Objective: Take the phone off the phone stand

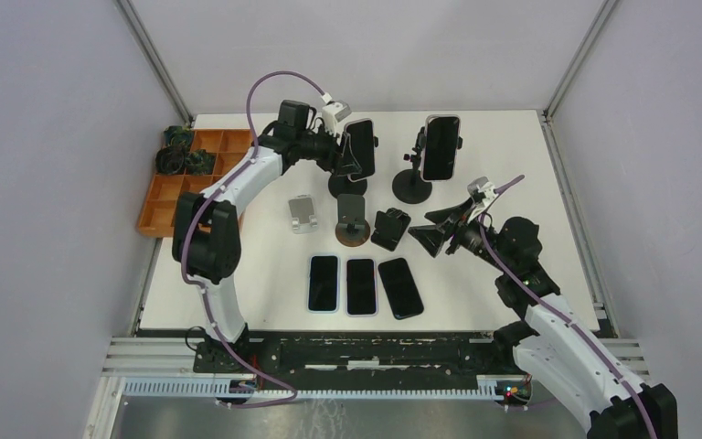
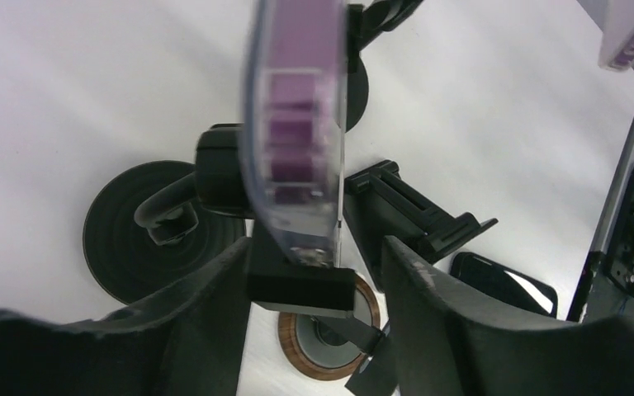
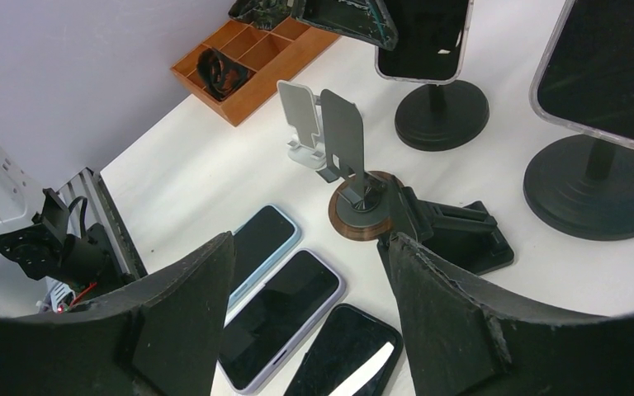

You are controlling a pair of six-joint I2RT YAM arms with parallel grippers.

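A dark phone in a clear case (image 1: pixel 358 149) stands upright on a black round-base stand (image 1: pixel 347 186) at the back of the table. My left gripper (image 1: pixel 345 154) is open, one finger on each side of the phone's lower end. In the left wrist view, the phone's edge (image 2: pixel 297 124) and the stand's black cradle (image 2: pixel 301 289) sit between my fingers (image 2: pixel 314 256), with a gap on the right. A second phone (image 1: pixel 441 146) stands on another black stand (image 1: pixel 411 187). My right gripper (image 1: pixel 430 233) is open and empty, hovering high over the table (image 3: pixel 309 247).
Three phones (image 1: pixel 324 283) (image 1: pixel 360 286) (image 1: pixel 400 287) lie flat near the front. Empty stands sit mid-table: a silver one (image 1: pixel 303 215), a wooden-base one (image 1: pixel 352 224) and a black folding one (image 1: pixel 389 229). An orange compartment tray (image 1: pixel 183 178) is at the left edge.
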